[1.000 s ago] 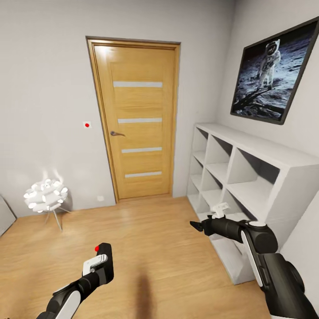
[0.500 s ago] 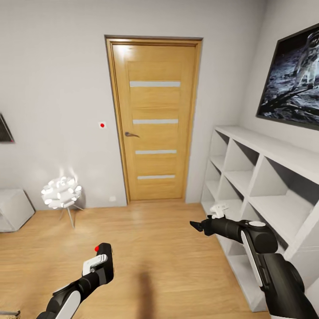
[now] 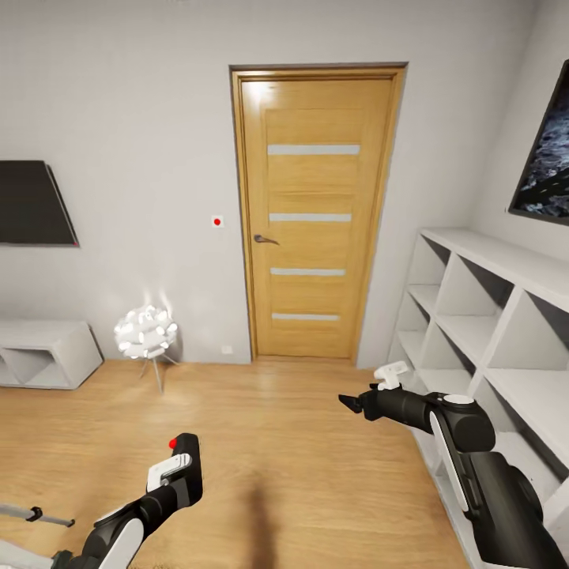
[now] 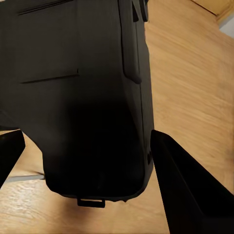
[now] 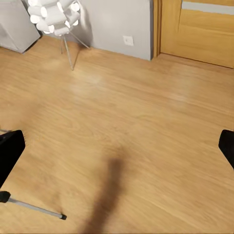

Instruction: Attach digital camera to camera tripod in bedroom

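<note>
A thin silver-grey leg with a black foot, likely part of the camera tripod (image 3: 35, 515), pokes in at the lower left edge of the head view, low over the wood floor (image 3: 276, 442); the rest of it is cut off. The same kind of leg lies across the floor in the right wrist view (image 5: 34, 207), its upper end out of frame. The head and pan handle cannot be made out.

The left gripper (image 3: 180, 466) hangs low at the left, near that leg; in its own wrist view the two fingers stand wide apart with the digital camera held between them, its large black body (image 4: 83, 97) blocking most of what lies beyond. The right gripper (image 3: 352, 403) is held forward over the floor, its fingertips at opposite edges of its wrist view, spread and empty.

Ahead, bare floor runs to a closed wooden door (image 3: 316, 213). A white globe lamp (image 3: 146, 332) on thin legs stands by the wall left of it, beyond that a low grey cabinet (image 3: 47, 352) under a dark wall screen (image 3: 35, 203). A white cubby shelf (image 3: 490, 316) lines the right wall, close to the right arm, beneath a picture cut by the frame edge.
</note>
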### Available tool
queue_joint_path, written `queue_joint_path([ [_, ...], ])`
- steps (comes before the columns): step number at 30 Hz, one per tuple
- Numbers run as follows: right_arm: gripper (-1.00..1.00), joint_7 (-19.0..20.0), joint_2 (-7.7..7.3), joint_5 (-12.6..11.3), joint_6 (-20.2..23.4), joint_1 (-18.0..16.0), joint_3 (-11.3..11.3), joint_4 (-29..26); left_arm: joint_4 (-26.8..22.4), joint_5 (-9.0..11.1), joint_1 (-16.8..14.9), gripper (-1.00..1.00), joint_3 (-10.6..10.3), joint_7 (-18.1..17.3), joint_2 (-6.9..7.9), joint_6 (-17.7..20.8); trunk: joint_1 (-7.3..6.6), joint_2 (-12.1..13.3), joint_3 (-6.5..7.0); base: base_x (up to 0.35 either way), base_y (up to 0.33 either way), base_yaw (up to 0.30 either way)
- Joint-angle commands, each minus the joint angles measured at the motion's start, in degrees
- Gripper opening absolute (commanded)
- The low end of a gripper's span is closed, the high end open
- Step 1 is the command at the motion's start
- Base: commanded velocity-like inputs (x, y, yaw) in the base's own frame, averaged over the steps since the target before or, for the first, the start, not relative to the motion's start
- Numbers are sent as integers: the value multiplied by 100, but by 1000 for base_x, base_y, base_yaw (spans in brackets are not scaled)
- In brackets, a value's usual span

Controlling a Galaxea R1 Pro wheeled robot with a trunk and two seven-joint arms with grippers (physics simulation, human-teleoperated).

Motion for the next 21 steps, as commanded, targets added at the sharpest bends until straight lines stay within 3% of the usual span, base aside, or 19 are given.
queue_joint_path([
  [1,100,58,-1,60,15,-3,-6,-7,-9,50,-7,-100,-16,45,6,14,3,-10,-11,76,-189,265],
  [9,100,58,-1,60,15,-4,-6,-7,-9,45,-7,-100,-6,63,6,12,3,-10,-11,169,-238,220],
  [14,100,58,-1,60,15,-3,-6,-7,-9,45,-7,-100,5,72,8,11,3,-10,-11,242,-222,67],
  [21,100,58,-1,60,15,-3,-10,-7,-9,44,-7,-100,9,82,8,11,3,-10,-11,160,-64,15],
])
